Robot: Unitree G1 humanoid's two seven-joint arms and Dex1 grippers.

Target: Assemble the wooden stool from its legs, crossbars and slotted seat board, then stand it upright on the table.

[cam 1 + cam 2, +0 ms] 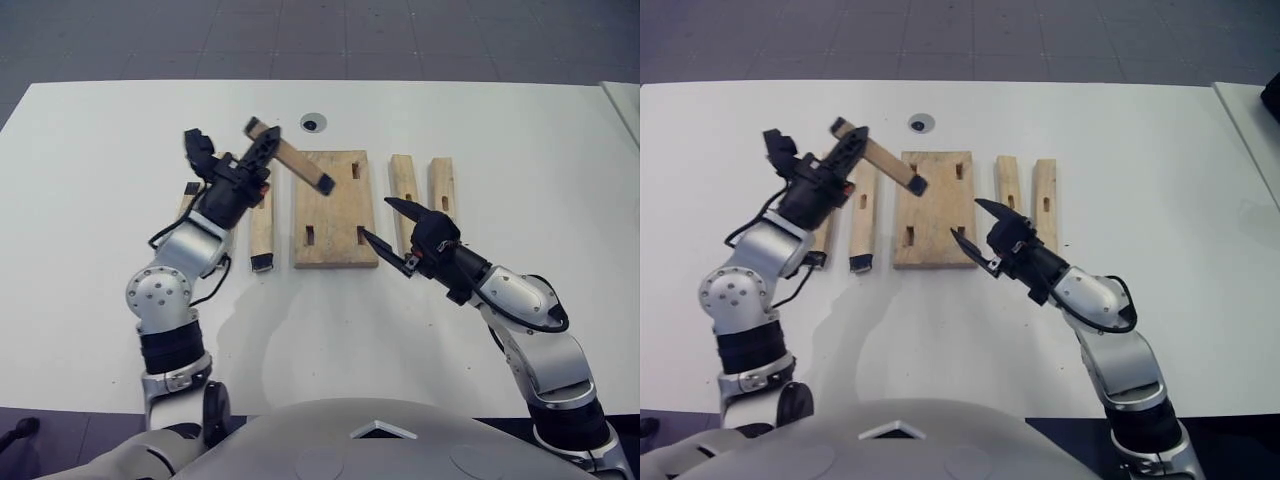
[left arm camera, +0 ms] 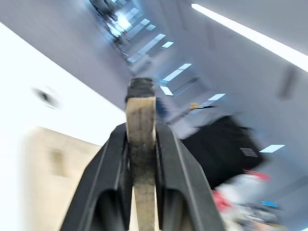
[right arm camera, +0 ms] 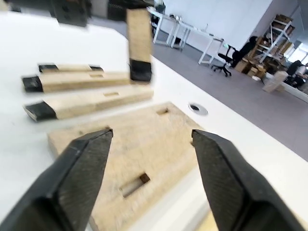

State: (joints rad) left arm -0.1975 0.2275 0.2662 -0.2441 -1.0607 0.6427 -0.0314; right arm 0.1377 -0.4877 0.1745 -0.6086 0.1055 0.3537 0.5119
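The slotted seat board [image 1: 335,208] lies flat on the table's middle. My left gripper [image 1: 258,150] is shut on a wooden crossbar [image 1: 300,165] with two black tips, held tilted in the air above the board's left far corner; the crossbar [image 2: 142,144] stands between the two fingers. A leg [image 1: 262,232] lies left of the board, and a further piece [image 1: 188,200] is partly hidden behind my left arm. Two legs [image 1: 404,190] [image 1: 441,183] lie right of the board. My right gripper [image 1: 392,235] hangs open over the board's right near corner, holding nothing.
A round cable hole [image 1: 313,123] sits in the white table [image 1: 520,160] beyond the board. The table's near side and far right are bare. Another table's edge [image 1: 625,100] shows at the far right.
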